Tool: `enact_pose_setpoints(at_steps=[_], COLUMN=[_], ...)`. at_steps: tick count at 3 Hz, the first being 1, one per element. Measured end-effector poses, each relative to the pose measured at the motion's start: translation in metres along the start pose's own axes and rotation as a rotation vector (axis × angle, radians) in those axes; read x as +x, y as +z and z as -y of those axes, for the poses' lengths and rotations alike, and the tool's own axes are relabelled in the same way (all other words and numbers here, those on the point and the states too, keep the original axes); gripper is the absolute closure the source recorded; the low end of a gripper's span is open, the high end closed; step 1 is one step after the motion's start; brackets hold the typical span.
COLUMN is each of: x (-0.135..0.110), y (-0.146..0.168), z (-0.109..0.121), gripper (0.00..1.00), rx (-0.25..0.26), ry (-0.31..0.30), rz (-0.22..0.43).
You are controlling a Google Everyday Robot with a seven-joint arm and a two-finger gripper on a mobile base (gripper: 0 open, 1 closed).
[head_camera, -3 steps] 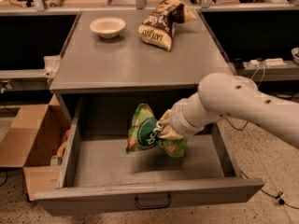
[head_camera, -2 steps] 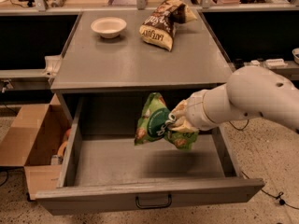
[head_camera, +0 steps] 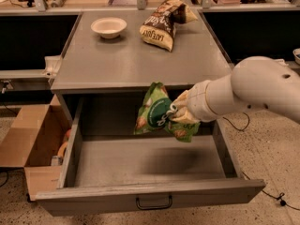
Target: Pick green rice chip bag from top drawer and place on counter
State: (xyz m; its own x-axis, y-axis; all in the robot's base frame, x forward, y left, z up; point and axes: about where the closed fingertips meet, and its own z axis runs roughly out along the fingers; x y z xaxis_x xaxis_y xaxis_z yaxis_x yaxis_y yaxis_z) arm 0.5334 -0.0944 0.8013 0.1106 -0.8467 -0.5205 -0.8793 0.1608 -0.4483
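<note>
The green rice chip bag hangs in the air above the open top drawer, its top about level with the counter's front edge. My gripper is shut on the bag's right side, with the white arm reaching in from the right. The drawer is pulled fully out, with a small dark handle on its front panel; its floor is bare. The counter is the grey cabinet top just behind and above the bag.
On the counter stand a white bowl at the back left and a brown-and-cream chip bag at the back middle. An open cardboard box sits on the floor left of the drawer. Cables lie on the floor at the right.
My gripper has lifted the green bag up out of the drawer and a little to the right; it now hangs near counter height.
</note>
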Motion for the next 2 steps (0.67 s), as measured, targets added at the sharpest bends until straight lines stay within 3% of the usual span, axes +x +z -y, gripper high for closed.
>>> enact_pose_setpoints(at_steps=[1,2], x=[-0.017,-0.043], y=[-0.02,-0.041], z=[0.047,0.12], gripper=[1.0,1.0], rx=[0.082,0.183], ry=[0.036,0.111], rz=[0.077,0.198])
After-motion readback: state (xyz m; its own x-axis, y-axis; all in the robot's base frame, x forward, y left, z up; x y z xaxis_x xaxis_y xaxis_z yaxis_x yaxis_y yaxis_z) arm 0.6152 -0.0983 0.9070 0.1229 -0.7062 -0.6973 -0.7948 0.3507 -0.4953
